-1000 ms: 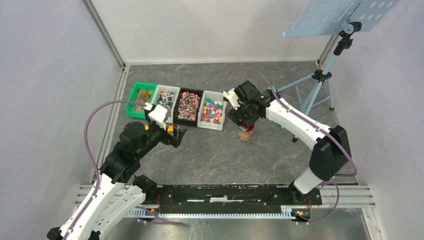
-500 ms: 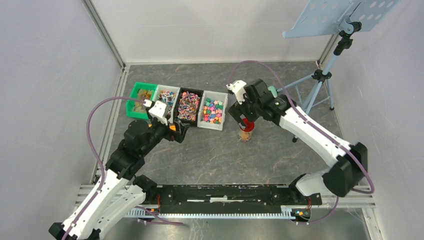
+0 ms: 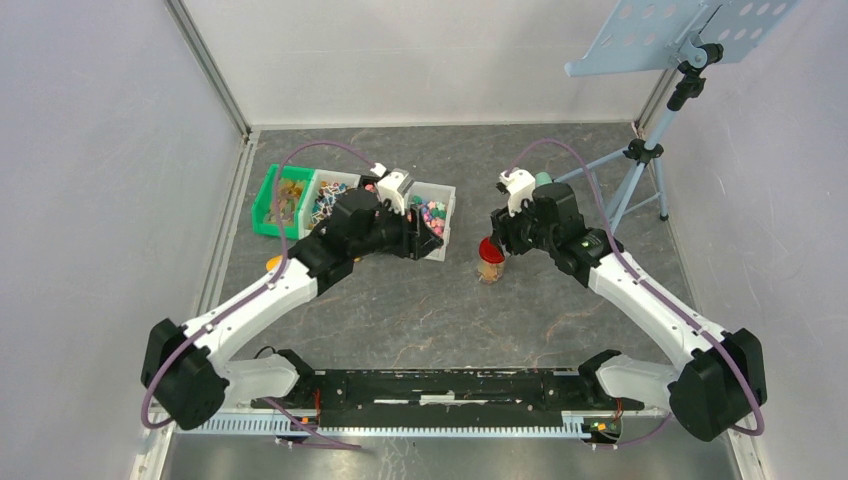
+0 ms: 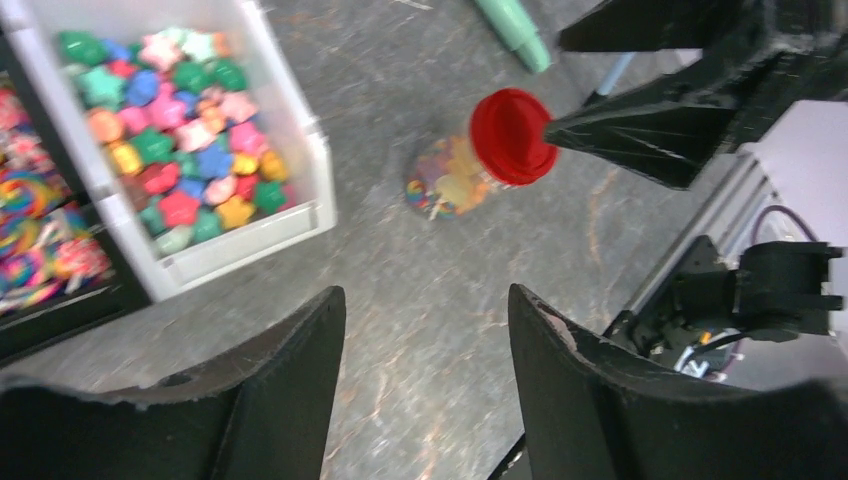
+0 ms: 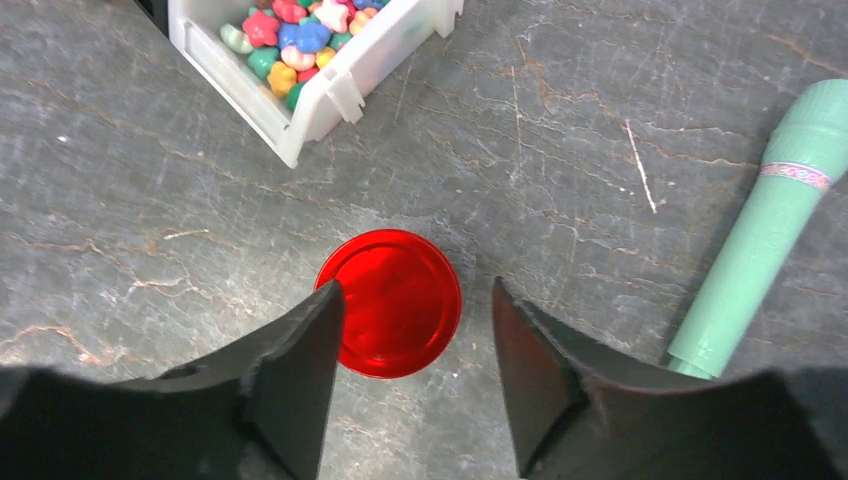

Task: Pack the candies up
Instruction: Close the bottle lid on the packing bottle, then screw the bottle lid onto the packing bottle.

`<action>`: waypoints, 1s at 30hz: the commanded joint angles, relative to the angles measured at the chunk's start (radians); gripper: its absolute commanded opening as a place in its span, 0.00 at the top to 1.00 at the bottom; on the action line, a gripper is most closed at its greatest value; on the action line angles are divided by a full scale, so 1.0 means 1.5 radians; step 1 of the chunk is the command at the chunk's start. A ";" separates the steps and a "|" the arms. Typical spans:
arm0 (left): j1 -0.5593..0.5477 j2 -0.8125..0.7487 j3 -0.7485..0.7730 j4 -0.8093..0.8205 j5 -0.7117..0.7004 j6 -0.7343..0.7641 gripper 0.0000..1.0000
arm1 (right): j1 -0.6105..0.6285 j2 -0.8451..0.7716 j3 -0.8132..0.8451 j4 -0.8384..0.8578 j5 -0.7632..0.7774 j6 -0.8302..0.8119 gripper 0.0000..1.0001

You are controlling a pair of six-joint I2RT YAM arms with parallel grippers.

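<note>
i read the step in hand as capping. the small clear jar [image 4: 445, 185] stands upright on the grey stone-pattern table [image 5: 150, 180], just beside the white plastic bin [image 4: 300, 190], and the round red lid [image 5: 390, 302] sits on its mouth. the candies [image 4: 170, 130], tiny multicoloured star shapes, fill that bin, and more show through the jar wall.

the right gripper [image 5: 417, 295] hangs over the lid with jaws apart, both fingers off to one side of the rim and not clamped on it. the left gripper [image 4: 425, 300] hovers near the bin with jaws apart and nothing between them.

next move, as i judge it: centre the right jaws on the rim, close evenly, then seat the lid. an off-centre grip could tip the jar.
</note>
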 commanded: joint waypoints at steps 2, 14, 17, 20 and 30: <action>-0.021 0.075 0.054 0.124 0.020 -0.063 0.47 | -0.049 -0.031 -0.056 0.104 -0.120 0.047 0.53; -0.104 0.247 0.117 0.188 0.000 -0.088 0.51 | -0.098 -0.039 -0.129 0.117 -0.186 0.040 0.66; -0.108 0.280 0.129 0.191 -0.002 -0.087 0.54 | -0.098 -0.039 -0.162 0.131 -0.191 0.054 0.69; -0.109 0.311 0.123 0.194 -0.011 -0.074 0.56 | -0.098 -0.042 -0.184 0.142 -0.196 0.064 0.69; -0.146 0.355 0.100 0.172 -0.032 0.011 0.66 | -0.099 -0.064 -0.207 0.177 -0.221 0.062 0.63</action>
